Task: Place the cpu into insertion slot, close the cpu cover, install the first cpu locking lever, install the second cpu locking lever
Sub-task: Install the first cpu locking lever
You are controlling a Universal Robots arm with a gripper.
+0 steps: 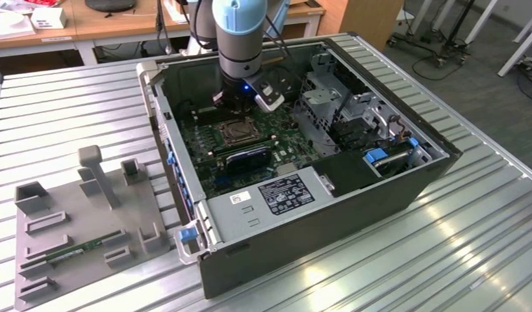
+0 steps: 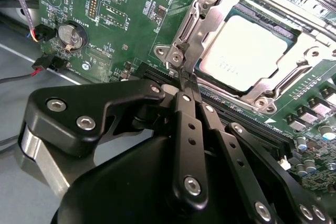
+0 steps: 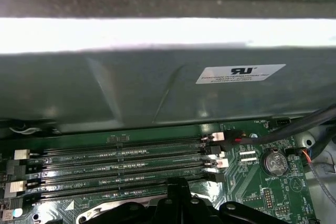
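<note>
With its fingers pressed shut and empty, the end effector sits at the socket's edge, tips by the cpu cover frame; the cpu lies seated in the socket, cover down around it.

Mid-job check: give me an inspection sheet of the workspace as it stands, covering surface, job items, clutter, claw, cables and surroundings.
Surface: ribbed metal table carrying the open computer case.
Job's things: cpu seated in its socket; cpu cover lying closed around it.
Clutter: grey fixture tray beside the case, a green memory stick on it.
Claw: claw shut, its tips at the socket's corner by the cover.
Cables: red and black leads near the coin battery; dark cable over the board edge.
Surroundings: wooden desks behind the table.
</note>
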